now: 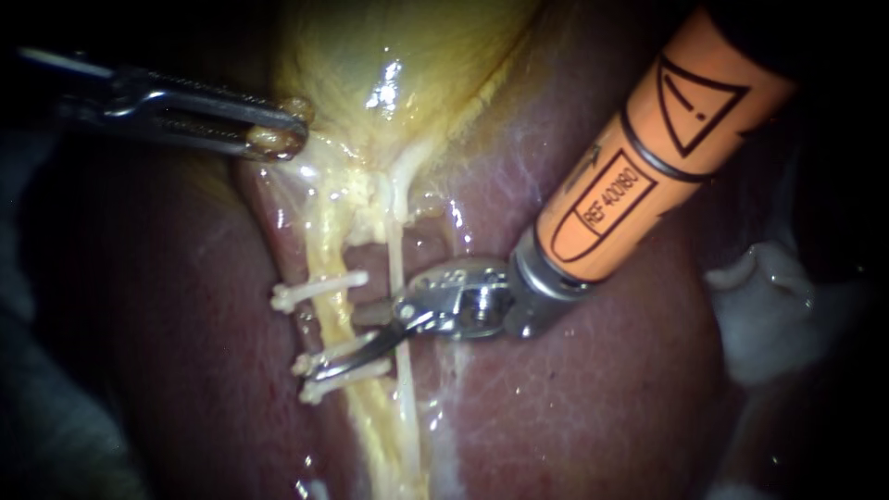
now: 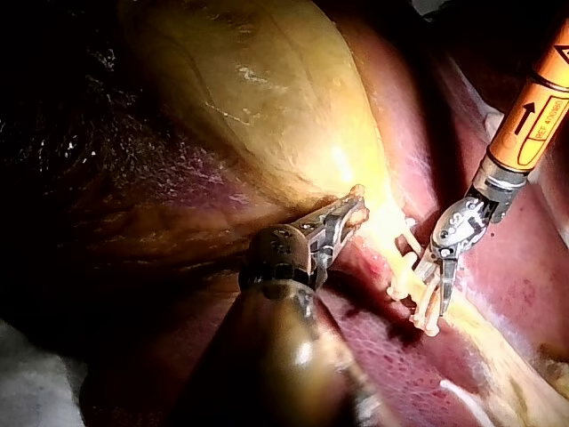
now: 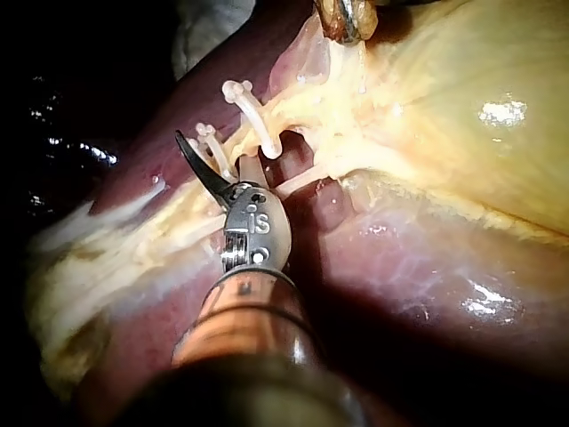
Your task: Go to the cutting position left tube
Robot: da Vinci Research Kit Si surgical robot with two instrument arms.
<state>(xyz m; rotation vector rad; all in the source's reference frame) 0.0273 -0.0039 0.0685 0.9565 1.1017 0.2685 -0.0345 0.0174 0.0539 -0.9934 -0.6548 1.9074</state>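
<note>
liver (image 1: 574, 398) all round: my left instrument (image 1: 278, 139) pinches the gallbladder (image 1: 398, 74), my right instrument's (image 1: 335, 343) jaws gape, vertical left tube (image 1: 324, 245) just leftward.

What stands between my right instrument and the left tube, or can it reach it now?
Probably yes. The right instrument has its open jaws at the left tube, beside the two lower clips, with nothing between. The left instrument grips the gallbladder, well clear.
</note>
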